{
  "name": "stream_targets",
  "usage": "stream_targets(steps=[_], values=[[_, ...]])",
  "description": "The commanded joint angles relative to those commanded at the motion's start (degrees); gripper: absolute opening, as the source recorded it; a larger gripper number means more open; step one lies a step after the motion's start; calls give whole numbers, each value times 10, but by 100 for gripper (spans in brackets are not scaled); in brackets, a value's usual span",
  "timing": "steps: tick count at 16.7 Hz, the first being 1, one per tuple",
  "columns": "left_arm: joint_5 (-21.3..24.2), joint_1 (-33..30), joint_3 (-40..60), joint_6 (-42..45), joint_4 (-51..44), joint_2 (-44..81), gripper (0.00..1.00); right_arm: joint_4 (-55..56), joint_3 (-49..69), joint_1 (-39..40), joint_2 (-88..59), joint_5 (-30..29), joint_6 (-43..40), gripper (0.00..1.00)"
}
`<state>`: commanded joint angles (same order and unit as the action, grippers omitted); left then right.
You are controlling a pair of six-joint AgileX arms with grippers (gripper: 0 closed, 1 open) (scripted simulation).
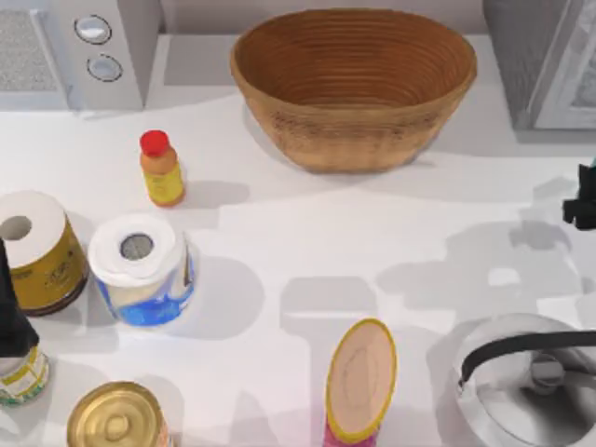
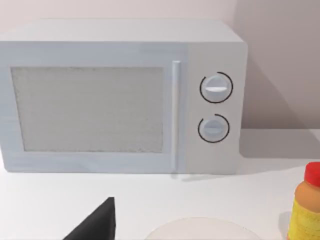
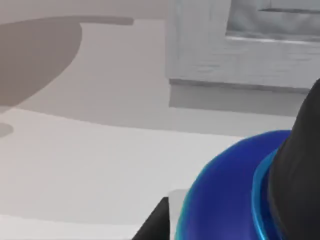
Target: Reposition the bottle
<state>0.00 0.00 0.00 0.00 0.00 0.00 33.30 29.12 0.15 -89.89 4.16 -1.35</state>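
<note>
At the table's (image 1: pixel 307 242) right edge, the right gripper (image 1: pixel 584 200) is partly seen from above. In the right wrist view the bottle (image 3: pixel 225 185), blue-shouldered, sits close against a black finger (image 3: pixel 300 175), apparently clamped in the claw. The left gripper (image 1: pixel 11 317) waits near the left edge, its claw's width impossible to tell, facing the microwave (image 2: pixel 120 95).

One wicker bowl (image 1: pixel 352 86) was counted at the back of the table, and one microwave (image 2: pixel 120 97) at the back left. Two paper rolls (image 1: pixel 142 268) (image 1: pixel 37 250) were seen on the left. Two bottles were counted: a yellow-orange one (image 1: pixel 161 169) and a dark-necked blue one (image 3: pixel 225 192). Two cans (image 1: pixel 116 416), one oval-topped canister (image 1: pixel 360 382) and one kettle (image 1: pixel 531 382) were noted.
</note>
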Motion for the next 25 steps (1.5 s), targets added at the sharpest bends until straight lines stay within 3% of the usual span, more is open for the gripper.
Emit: stream_targets(steps=[3,9,19,25], values=[[0,0,0,0,0,0,100,-4,-44,-52,50,-7,17,0],[0,0,0,0,0,0,100,-3,-47,-55,51,-8,19,0],[0,0,0,0,0,0,100,132,7,-48,-142,-19,23,0],[0,0,0,0,0,0,100,148,13,-47,-159,-20,25,0]])
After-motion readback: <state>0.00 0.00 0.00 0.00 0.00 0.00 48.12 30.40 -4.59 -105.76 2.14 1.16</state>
